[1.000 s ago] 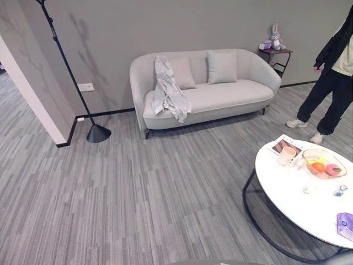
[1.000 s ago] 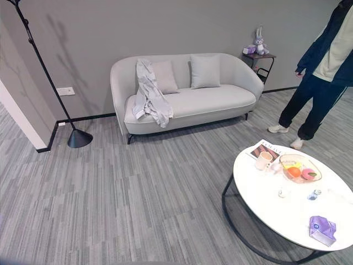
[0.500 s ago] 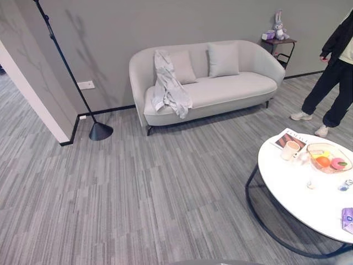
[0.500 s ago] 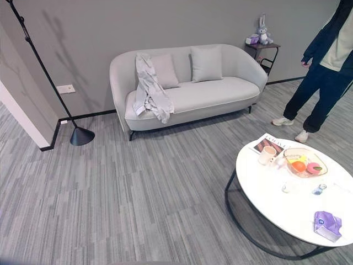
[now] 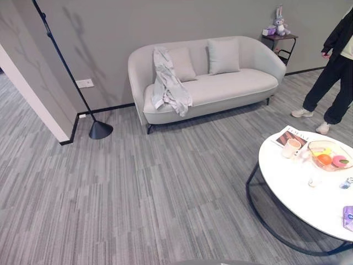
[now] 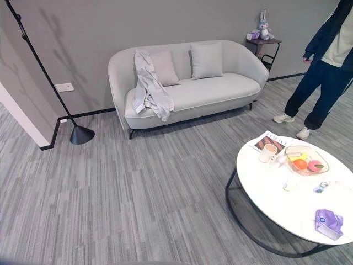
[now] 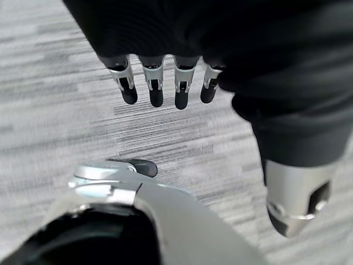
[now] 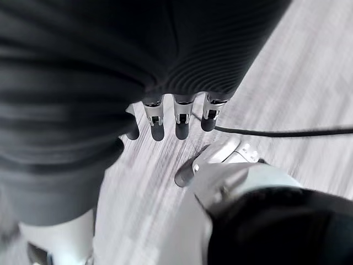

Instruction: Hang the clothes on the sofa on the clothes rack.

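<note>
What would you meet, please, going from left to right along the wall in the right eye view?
Clothes rack base → grey garment draped on the sofa → pale cushion → side table with a plush rabbit → person.

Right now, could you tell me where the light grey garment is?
The light grey garment hangs over the left end of the pale sofa, beside a beige cushion.
</note>
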### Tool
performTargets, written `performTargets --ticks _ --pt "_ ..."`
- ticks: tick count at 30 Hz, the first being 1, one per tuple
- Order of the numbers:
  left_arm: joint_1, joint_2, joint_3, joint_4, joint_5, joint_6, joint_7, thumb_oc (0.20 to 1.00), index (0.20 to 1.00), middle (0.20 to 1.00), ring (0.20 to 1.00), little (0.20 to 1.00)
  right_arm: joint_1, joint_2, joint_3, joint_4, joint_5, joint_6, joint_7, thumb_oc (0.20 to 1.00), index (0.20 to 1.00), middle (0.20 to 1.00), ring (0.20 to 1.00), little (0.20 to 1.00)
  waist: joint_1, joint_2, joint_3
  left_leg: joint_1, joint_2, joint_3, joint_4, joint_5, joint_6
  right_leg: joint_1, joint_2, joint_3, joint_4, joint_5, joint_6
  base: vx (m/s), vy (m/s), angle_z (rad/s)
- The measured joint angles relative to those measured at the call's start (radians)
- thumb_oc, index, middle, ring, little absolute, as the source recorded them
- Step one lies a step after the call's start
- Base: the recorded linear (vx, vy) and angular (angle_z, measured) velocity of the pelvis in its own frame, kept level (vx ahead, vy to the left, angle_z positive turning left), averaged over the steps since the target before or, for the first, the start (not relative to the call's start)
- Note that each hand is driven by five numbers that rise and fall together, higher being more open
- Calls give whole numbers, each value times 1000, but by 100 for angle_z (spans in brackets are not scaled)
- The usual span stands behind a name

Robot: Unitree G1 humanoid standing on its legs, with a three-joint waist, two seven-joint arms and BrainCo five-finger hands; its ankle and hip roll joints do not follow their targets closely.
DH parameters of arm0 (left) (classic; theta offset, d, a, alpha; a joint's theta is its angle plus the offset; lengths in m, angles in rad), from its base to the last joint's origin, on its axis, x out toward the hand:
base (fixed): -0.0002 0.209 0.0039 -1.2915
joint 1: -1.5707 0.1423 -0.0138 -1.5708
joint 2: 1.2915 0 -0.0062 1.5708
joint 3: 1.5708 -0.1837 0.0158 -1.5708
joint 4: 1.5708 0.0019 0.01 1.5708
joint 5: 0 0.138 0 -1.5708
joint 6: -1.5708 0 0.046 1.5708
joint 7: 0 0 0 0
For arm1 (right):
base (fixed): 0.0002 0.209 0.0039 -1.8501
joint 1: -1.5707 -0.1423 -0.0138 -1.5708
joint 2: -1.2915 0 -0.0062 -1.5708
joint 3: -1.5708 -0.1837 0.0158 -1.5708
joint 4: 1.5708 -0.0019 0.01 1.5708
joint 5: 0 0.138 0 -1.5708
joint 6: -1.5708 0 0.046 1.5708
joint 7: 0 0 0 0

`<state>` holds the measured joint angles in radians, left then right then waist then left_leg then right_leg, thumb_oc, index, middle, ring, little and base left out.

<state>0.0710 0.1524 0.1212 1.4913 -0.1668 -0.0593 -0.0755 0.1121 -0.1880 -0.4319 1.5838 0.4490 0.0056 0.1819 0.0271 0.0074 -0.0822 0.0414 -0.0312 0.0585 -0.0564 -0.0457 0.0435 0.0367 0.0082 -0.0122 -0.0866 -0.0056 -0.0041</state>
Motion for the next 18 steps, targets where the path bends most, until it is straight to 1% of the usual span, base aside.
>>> performTargets --ticks 4,6,9,10,11,12,13,14,15,16,17,18 --pt "2 -3 15 18 -15 5 -2 1000 1000 1000 1000 1000 15 6 -6 2 6 5 -3 1000 1000 1000 1000 1000 -4 -1 -5 0 1 0 0 0 0 0 2 0 -1 0 0 32 -48 0" --pt "-1 -8 -3 29 -34 6 -4 1000 1000 1000 1000 1000 10 11 13 -15 12 0 -2 1000 1000 1000 1000 1000 -14 -1 -7 -3 6 1 7 -1 -2 -1 5 1 0 0 0 35 -112 0" --pt "5 1 -5 35 -51 5 -6 1000 1000 1000 1000 1000 -4 18 65 -24 22 -4 4 1000 1000 1000 1000 1000 -17 -13 -4 -19 15 1 51 -13 -21 0 12 8 6 -6 -9 -33 -174 -5" --pt "1 7 -5 36 -51 4 -7 1000 1000 1000 1000 1000 -15 21 72 -24 24 -9 7 1000 1000 1000 1000 1000 -16 -25 -2 -46 17 1 100 -17 -28 -9 13 10 18 -11 -16 -83 -243 0" --pt "-15 15 -5 39 -52 0 -7 1000 1000 1000 1000 1000 -27 28 71 -29 24 -10 11 1000 1000 1000 1000 1000 -15 -48 1 -116 18 -1 218 -40 -56 -33 3 6 50 -23 -36 -38 -146 7" --pt "-38 29 -3 48 -52 -1 -8 1000 1000 1000 1000 1000 -32 42 70 -33 25 -17 10 1000 1000 1000 1000 1000 -13 -78 10 -186 13 -2 344 -41 -62 -44 -14 3 57 -32 -56 -32 -149 4" --pt "-48 32 -2 43 -53 -1 -9 1000 1000 1000 1000 1000 -37 35 69 -49 28 -11 16 1000 1000 1000 1000 1000 4 -87 17 -266 14 -27 468 -19 -73 -69 -10 -2 102 -29 -86 0 0 4" --pt "-72 41 0 51 -54 -3 -13 1000 1000 1000 1000 1000 -41 39 69 -46 35 -18 15 1000 1000 1000 1000 1000 4 -111 46 -317 12 -28 579 -10 -76 -53 -21 -6 99 -19 -61 0 0 0" --pt "-67 46 7 52 -56 -3 -14 1000 1000 1000 1000 1000 -40 39 72 -39 42 -19 14 1000 1000 1000 1000 1000 5 -114 51 -326 27 -34 589 -21 -61 -37 -21 -6 79 -14 -60 137 -95 0" --pt "-53 47 7 54 -59 -2 -14 1000 1000 1000 1000 1000 -27 42 77 -41 43 -18 15 1000 1000 1000 1000 1000 6 -112 55 -331 77 -62 600 -13 -58 -17 -8 0 75 -26 -88 134 -95 10" --pt "-59 54 6 56 -71 -3 -14 1000 1000 1000 1000 1000 -37 37 103 -27 43 -16 17 1000 1000 1000 1000 1000 7 -99 62 -374 97 -72 671 36 -116 -19 0 2 87 -34 -103 134 -95 20" --pt "-80 40 3 53 -84 -4 -17 1000 1000 1000 1000 1000 -50 24 119 2 42 -7 11 1000 1000 1000 1000 1000 12 -96 76 -423 109 -70 732 46 -132 -27 -6 0 90 -35 -104 341 -11 25"
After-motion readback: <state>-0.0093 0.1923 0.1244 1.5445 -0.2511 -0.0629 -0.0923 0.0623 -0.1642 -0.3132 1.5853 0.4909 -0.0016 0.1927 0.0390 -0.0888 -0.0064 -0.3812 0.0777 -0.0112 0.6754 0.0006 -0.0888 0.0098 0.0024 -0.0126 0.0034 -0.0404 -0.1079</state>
